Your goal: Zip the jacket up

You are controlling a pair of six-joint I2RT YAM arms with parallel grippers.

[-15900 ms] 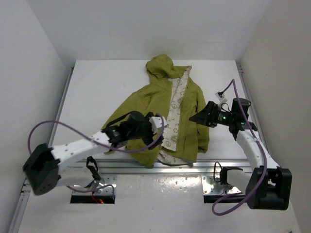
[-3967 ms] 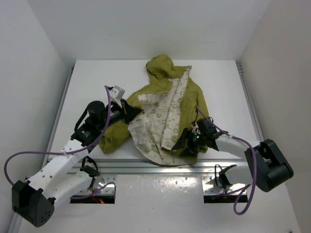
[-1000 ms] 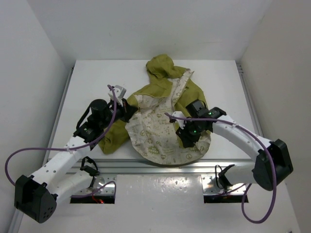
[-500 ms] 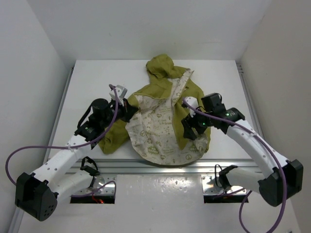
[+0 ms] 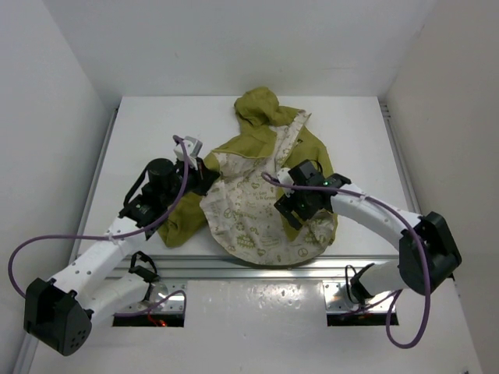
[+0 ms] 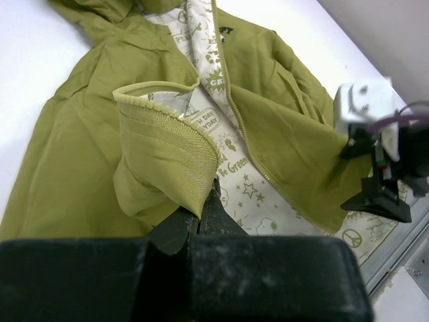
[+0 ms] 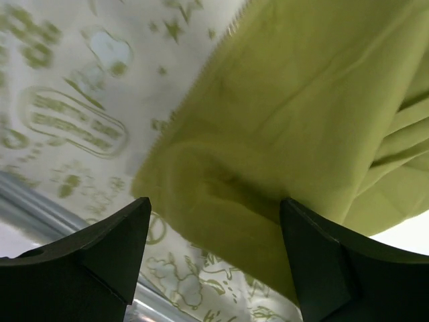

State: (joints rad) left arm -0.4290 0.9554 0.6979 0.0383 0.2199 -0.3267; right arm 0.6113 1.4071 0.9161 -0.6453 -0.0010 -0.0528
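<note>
The left pincer (image 5: 204, 178) is pressed together on the jacket (image 5: 300, 156). In the left wrist view its fingers pinch a fold of the ribbed olive band (image 6: 167, 151) and hold that front panel turned back, away from the middle.

The jacket lies on the white bench (image 5: 148, 125) with its long axis running from 12 o'clock at the hood (image 5: 257, 105) to 6 o'clock at the hem, which reaches the near edge. Between the two arms the cream printed lining (image 5: 249, 206) lies open, so the two front edges are well apart and the zip is not yet joined.

The right pincer (image 5: 292, 210) sits at about 3 o'clock from the left one, over the lower part of the other front panel. Its fingers are spread wide and grip nothing. In the right wrist view the olive panel fills the gap between them, and its toothed zip edge (image 7: 201, 87) slants from 1 o'clock down to 7 o'clock, ending at a rounded fold just ahead of the fingers.

The next move, as I judge it, depends on that fold. The bottom end of this zip edge lies directly under the right pincer, so the right arm is the nearer one to take it. The matching edge lies across the lining toward 9 o'clock, on the left arm's side.
</note>
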